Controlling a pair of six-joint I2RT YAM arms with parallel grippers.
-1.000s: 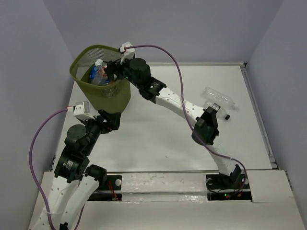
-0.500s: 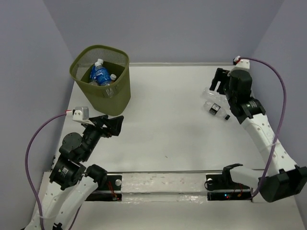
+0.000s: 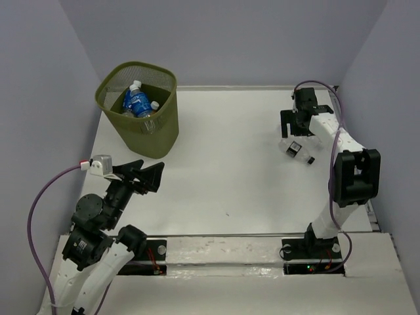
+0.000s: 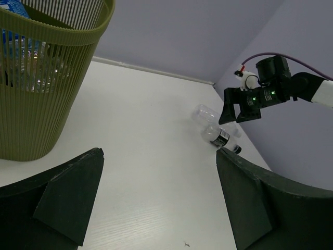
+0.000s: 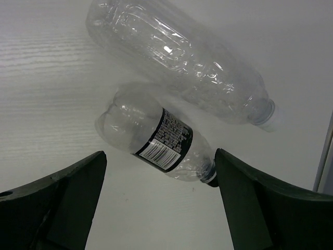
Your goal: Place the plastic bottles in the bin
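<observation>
The white table (image 3: 223,164) is walled in by pale purple panels at the back and on both sides. The bin (image 3: 140,108) stands upright in the far left corner, close to the left wall. Two white caps show inside it, one on a blue-labelled bottle (image 3: 136,100), one on a bottle just beside that (image 3: 152,108); whether more lie beneath them cannot be told through the mesh. The left gripper (image 3: 147,174) hangs near the arm's base, short of the bin, jaws spread wide and holding nothing; its wrist view has the bin's ribbed wall (image 4: 41,104) at the left. The right gripper (image 3: 296,131) hovers over the far right of the table, jaws likewise wide apart and empty. Two bottles lie on their sides beneath it, well apart from the bin, with open tabletop between. The larger clear bottle (image 5: 177,57), unlabelled with a pale cap, lies farther off, largely hidden under the gripper from above. The smaller black-labelled bottle (image 5: 156,138), with a dark cap, rests against it, between the spread fingers (image 5: 67,208) in the wrist view.
</observation>
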